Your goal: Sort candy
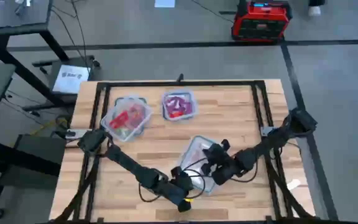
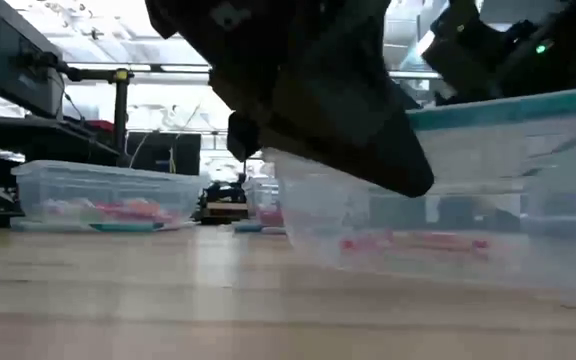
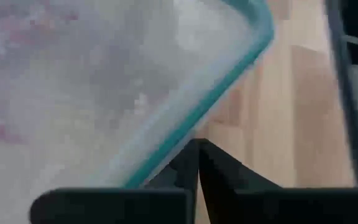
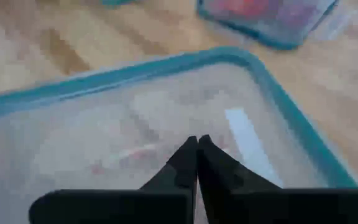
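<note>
You see a pale striped wooden bench (image 1: 241, 118) framed in black. The clear tubs (image 1: 127, 117) have teal-edged lids. Near the far edge, the candy (image 1: 129, 116) shows red in one tub, magenta and purple in the next. Both arms are black.

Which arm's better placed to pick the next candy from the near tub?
Right, likely. The right gripper, shut, hangs over the near tub's inside above pink candy; the left gripper, shut, sits at its outer rim.

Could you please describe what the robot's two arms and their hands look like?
Both arms are dark, slim, jointed links with black cables trailing near their wrists. The left hand and right hand each end in two black, wedge-shaped fingers tapering to thin tips. No markings are readable.
</note>
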Controlling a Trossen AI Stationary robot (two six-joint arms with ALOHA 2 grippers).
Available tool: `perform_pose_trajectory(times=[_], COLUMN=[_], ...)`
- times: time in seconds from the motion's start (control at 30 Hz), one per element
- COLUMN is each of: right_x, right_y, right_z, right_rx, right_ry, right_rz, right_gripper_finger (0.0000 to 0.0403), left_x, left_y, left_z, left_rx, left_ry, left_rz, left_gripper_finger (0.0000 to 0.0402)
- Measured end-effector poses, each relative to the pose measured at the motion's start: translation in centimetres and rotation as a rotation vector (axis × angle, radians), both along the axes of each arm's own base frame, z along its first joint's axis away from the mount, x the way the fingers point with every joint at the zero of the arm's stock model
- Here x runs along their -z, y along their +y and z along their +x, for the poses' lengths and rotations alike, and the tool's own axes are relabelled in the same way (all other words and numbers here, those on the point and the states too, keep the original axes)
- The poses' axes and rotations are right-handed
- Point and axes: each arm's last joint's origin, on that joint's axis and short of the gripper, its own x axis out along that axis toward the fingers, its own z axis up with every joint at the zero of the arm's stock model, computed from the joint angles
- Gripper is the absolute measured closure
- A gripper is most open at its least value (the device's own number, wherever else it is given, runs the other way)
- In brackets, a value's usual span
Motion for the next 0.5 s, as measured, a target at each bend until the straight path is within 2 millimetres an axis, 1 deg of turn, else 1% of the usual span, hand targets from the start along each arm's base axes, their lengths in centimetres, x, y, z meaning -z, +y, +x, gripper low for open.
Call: perform_pose_trajectory(times=[0.13,0.23,0.37,0.5], right_x=[0.3,-0.2,-2.1,-4.6], right_y=[0.0,0.0,0.4,0.0], right_z=[0.2,-0.1,-0.4,-1.4], right_rx=[0.011,0.002,-0.119,-0.182], right_ry=[-0.020,-0.009,0.036,0.020], right_rz=[-0.028,-0.008,0.140,0.125], right_gripper_finger=[0.0403,0.0403,0.0403,0.0403], left_x=[0.1,0.0,-0.2,-1.0], left_y=[0.5,0.4,-0.2,-0.6], left_z=[0.1,0.2,0.0,-0.4], left_rx=[-0.029,0.035,0.165,0.218], left_ry=[0.002,0.014,0.040,0.074], left_rz=[0.004,0.050,0.092,0.112], left_gripper_finger=[0.0401,0.0401,0.0401,0.0401])
